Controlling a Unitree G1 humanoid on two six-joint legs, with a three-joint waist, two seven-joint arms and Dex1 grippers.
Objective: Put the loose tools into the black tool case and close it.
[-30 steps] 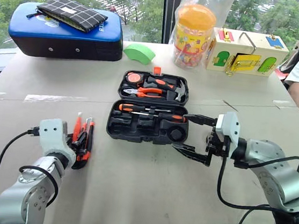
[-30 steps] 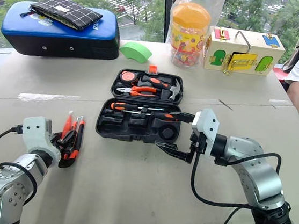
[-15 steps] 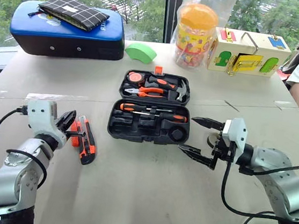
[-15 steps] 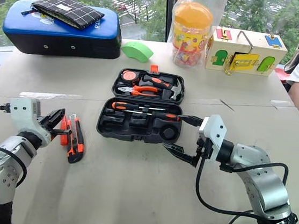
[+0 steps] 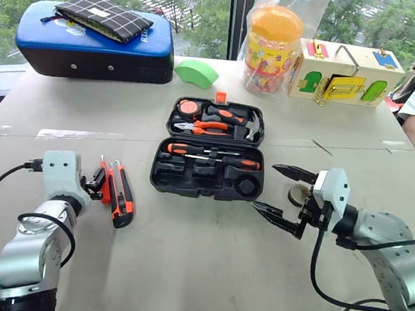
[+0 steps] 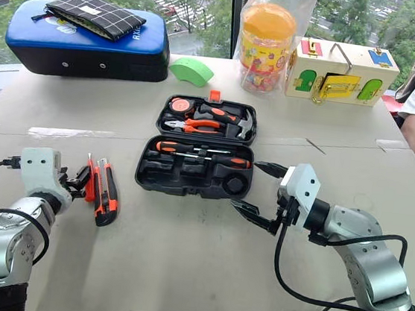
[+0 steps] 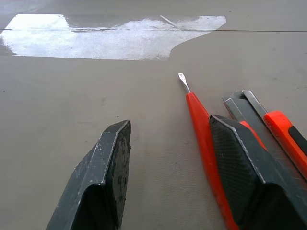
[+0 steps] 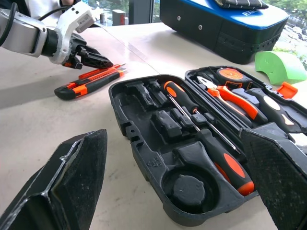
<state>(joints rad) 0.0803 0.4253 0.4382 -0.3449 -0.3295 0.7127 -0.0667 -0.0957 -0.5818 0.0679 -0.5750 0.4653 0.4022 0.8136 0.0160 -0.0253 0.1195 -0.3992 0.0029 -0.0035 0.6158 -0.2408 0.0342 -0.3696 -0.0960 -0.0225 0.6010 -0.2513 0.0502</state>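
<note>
1. The thin orange tool (image 7: pixel 204 139) is being partly hidden by a finger (image 7: pixel 242 175) of the left gripper (image 5: pixel 96 185)
2. Both the left gripper and the right gripper (image 5: pixel 282 193) are being held spread, empty, beside the open black ribbed plastic tool case (image 5: pixel 206 179)

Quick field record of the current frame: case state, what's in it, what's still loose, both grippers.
case: black tool case open, flat on table
lid: hammer, pliers, tape measure
base: two screwdrivers
loose: utility knife and thin orange tool, lying left of the case; tape roll, right of the case
left gripper: open, one finger over the thin orange tool, holding nothing
right gripper: open wide, empty, right of the case
</note>
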